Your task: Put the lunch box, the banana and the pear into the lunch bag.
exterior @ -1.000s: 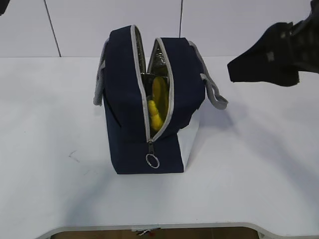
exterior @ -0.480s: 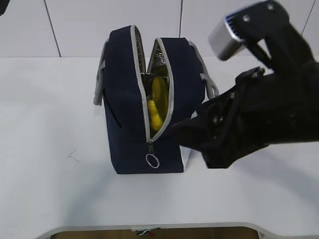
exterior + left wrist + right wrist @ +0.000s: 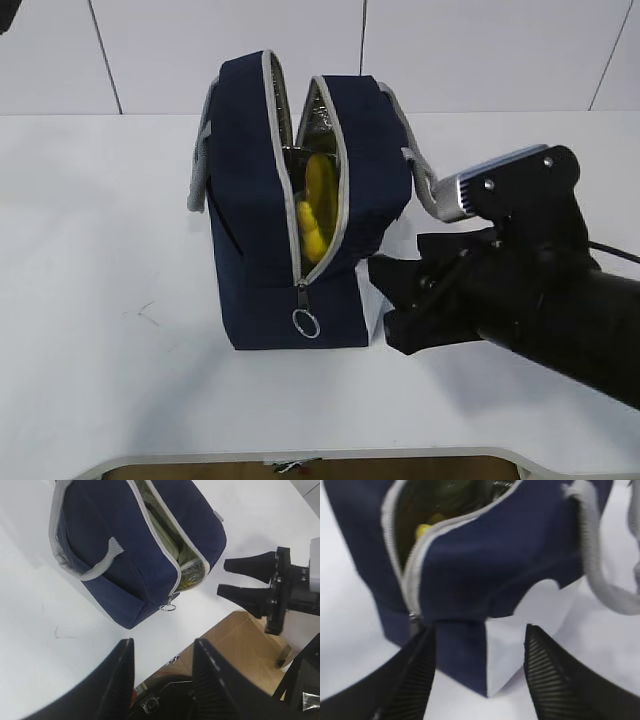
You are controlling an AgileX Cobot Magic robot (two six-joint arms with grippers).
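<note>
The right gripper [image 3: 385,300] has dropped low beside the lunch bag [image 3: 250,200], jaws apart, empty. The bag stands mid-table, unzipped, banana [image 3: 318,205] inside; packing appears finished. The left gripper [image 3: 162,680] hangs open, well clear.

Bright, even light with soft shadows; the right wrist view is blurred.

The white table [image 3: 90,230] is evenly and brightly lit from above, nearly washed out in the left wrist view, with only faint grey shadows around the lunch bag [image 3: 250,200] and under the right gripper [image 3: 385,300]. The foil lining [image 3: 322,125] catches small glints. The exterior view is sharp. The right wrist view is smeared throughout, its two near fingers [image 3: 555,680] soft. In the left wrist view the near fingers [image 3: 117,680] are dark and out of focus.
</note>
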